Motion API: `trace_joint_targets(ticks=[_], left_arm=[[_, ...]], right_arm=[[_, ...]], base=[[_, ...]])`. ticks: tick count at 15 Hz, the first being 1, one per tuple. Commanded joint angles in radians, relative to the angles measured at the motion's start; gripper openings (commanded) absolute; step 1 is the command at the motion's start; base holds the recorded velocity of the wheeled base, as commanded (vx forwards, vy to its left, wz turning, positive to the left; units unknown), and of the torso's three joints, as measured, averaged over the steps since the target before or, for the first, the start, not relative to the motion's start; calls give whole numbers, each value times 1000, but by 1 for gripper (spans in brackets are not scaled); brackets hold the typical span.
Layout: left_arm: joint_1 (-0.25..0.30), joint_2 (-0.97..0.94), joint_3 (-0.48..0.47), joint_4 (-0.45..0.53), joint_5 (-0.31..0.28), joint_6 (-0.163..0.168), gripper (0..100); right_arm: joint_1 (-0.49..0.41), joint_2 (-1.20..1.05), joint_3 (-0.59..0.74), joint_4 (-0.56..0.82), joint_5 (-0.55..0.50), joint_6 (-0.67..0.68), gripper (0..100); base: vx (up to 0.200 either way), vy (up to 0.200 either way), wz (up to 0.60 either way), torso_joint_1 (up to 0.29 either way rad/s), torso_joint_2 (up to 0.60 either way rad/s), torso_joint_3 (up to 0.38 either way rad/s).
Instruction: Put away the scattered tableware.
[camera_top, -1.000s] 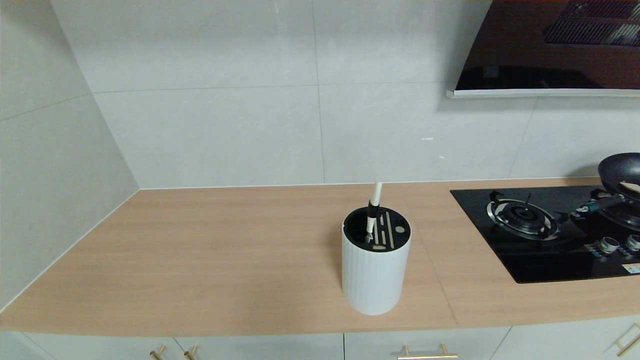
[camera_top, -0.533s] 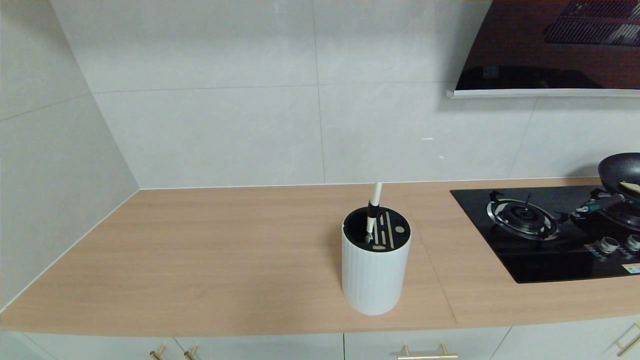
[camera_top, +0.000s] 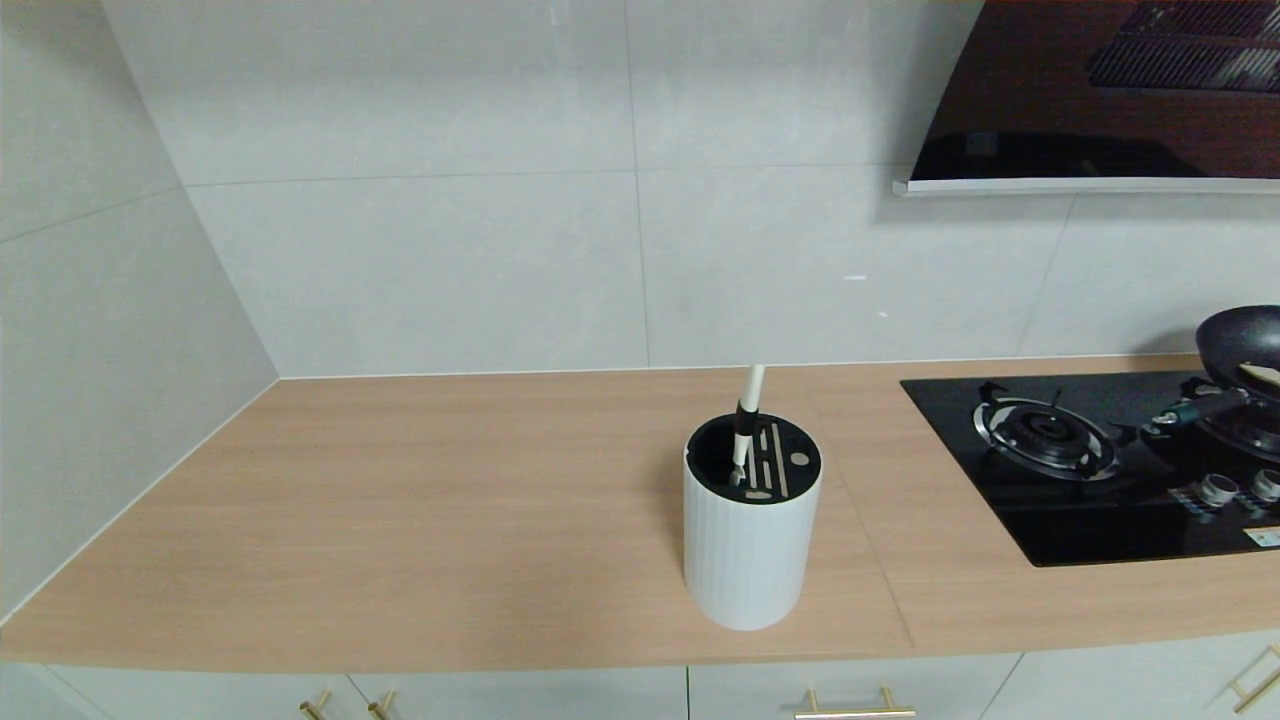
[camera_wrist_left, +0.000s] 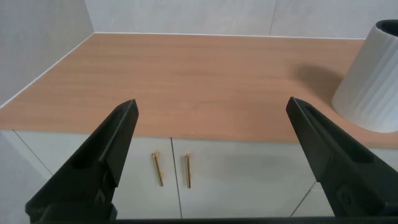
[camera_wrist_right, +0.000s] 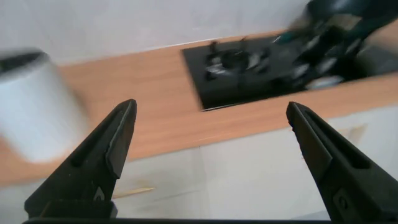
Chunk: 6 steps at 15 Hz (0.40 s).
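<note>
I see the white utensil holder (camera_top: 752, 545) standing upright on the wooden counter (camera_top: 400, 520), with a white-handled utensil (camera_top: 746, 410) slotted into its black top. Both grippers hang in front of the counter's edge, facing the cabinet doors (camera_wrist_left: 236, 174), well apart from the holder. A gas hob (camera_top: 1080, 465) with a dark pan (camera_top: 1240, 345) lies to the holder's right. My left gripper (camera_wrist_left: 214, 162) and right gripper (camera_wrist_right: 211, 162) are spread wide, holding nothing.

The utensil (camera_top: 748, 400) has its lower end hidden inside the holder (camera_top: 750, 570).
</note>
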Motion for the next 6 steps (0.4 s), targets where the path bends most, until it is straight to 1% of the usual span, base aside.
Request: trace_joint_targets(ticks=[1, 3, 6], left_arm=[[0, 2, 0, -1, 1, -1, 100], [1, 2, 0, -1, 1, -1, 100], [1, 2, 0, -1, 1, -1, 100]], right_arm=[[-1, 0, 0, 13, 43, -44, 100], [-1, -1, 0, 12, 48, -20, 100], [-1, -1, 0, 12, 50, -17, 100]], base=[[0, 0, 0, 0, 0, 0], [0, 0, 0, 0, 0, 0], [0, 0, 0, 0, 0, 0]])
